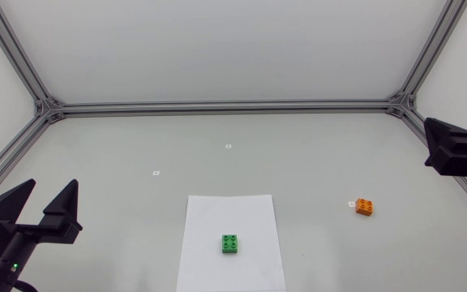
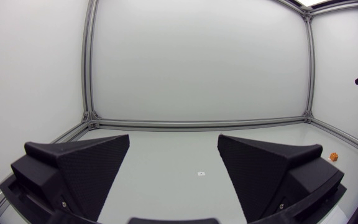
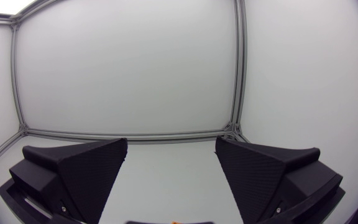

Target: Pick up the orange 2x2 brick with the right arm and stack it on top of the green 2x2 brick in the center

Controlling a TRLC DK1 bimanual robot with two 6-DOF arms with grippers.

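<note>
Zero steps of the task are complete, judging by the layout.

1. Orange 2x2 brick (image 1: pixel 365 207): rests studs-up on the table (image 1: pixel 314 162), between the white sheet (image 1: pixel 213 212) and the right edge. A small white marker (image 1: pixel 351 203) lies just beside it. No contact w/ either claw.
2. Green 2x2 brick (image 1: pixel 230 243): sits studs-up on the white sheet, approx. midway between left and right edges, toward the near edge. Nothing is stacked on it. It is well apart from the orange brick.
3. Right claw (image 1: pixel 463 144): at the right edge, toward the far right corner, well apart from the orange brick. Fingers stand apart, nothing between them (ref. right wrist view).
4. Left claw (image 1: pixel 53 196): at the left edge, toward the near left corner. Fingers stand apart, nothing between them. Not req'd for this task.

Remaining work (est.), all of it:
- Bring the right claw over the orange brick.
- Lower it and clamp the brick on two opposite sides.
- Lift and carry it to the green brick.
- Align the studs, press down, release.

Status: pick not yet begun; stack not yet begun.
</note>
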